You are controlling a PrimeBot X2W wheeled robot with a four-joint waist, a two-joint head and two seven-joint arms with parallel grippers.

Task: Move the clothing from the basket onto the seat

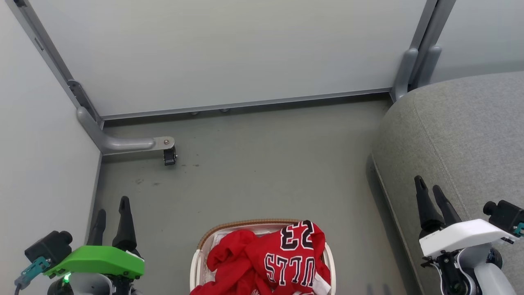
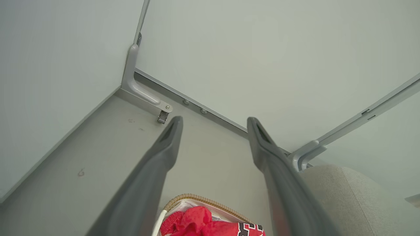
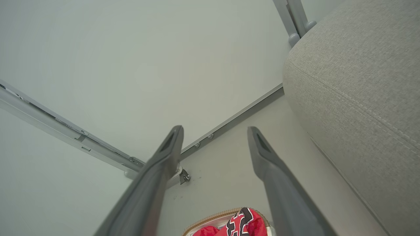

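Red clothing point(image 1: 268, 258) with black "BULLS" and "23" lettering lies heaped in the cream basket point(image 1: 229, 227) at the bottom middle of the head view. The grey seat point(image 1: 462, 135) fills the right side. My left gripper point(image 1: 112, 209) hangs open at the lower left, well left of the basket, with nothing between its fingers. My right gripper point(image 1: 428, 186) stands open at the lower right, over the seat's front edge. In the left wrist view the clothing point(image 2: 197, 219) and basket rim point(image 2: 193, 197) show between the fingers point(image 2: 164, 147). The right wrist view shows the clothing point(image 3: 242, 223) and seat point(image 3: 361, 82).
Pale partition walls close off the back and left, on grey metal feet. One foot with a small caster point(image 1: 169, 155) juts onto the grey floor at the left. Bare floor point(image 1: 266, 164) lies between the basket, the walls and the seat.
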